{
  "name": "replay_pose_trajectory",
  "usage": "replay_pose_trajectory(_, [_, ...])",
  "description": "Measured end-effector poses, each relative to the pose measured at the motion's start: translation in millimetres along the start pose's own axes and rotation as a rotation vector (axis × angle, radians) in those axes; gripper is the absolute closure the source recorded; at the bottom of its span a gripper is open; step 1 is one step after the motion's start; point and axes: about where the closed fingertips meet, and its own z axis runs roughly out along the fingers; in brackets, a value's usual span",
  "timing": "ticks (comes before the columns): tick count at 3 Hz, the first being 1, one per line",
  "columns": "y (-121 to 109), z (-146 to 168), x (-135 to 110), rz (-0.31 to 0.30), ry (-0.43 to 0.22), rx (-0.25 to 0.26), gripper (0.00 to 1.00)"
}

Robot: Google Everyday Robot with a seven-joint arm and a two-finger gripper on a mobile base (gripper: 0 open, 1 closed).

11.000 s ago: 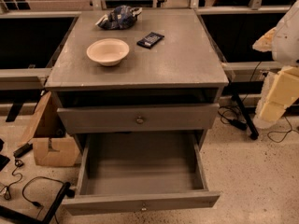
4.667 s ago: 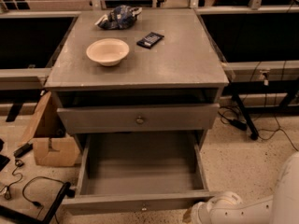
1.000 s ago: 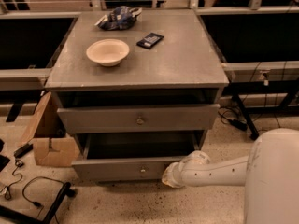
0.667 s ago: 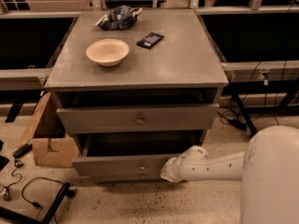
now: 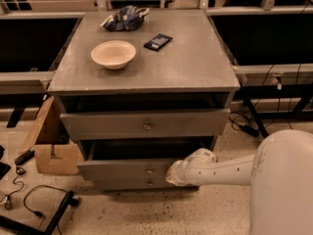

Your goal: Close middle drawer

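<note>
The middle drawer [image 5: 122, 169] is a low grey front panel with a small brass knob [image 5: 149, 170]. It still stands partly out from the grey cabinet [image 5: 195, 67], with a dark gap above it. My gripper [image 5: 172, 174] is at the end of the white arm [image 5: 220, 169] that reaches in from the lower right. It rests against the right part of the drawer's front, just right of the knob. The taller top drawer front [image 5: 144, 125] is above, and the lowest drawer front [image 5: 142, 183] is just below.
On the cabinet top are a cream bowl [image 5: 113, 54], a black flat packet [image 5: 157, 41] and a blue crumpled bag [image 5: 124, 18]. A cardboard box [image 5: 51, 143] stands to the left. Cables [image 5: 29, 199] lie on the floor, and desk legs [image 5: 252, 116] are to the right.
The middle drawer went from fully pulled out to partly in. My arm came down from the upper right and moved inward with the drawer front.
</note>
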Motion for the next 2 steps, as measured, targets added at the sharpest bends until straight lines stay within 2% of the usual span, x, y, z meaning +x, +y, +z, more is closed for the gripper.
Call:
replay_pose_trajectory(1, [-9.8,-0.3,-5.9,-0.006,0.002,0.008,1.0])
replay_pose_trajectory(2, [-9.8,-0.3,-5.9,-0.006,0.002,0.008,0.83])
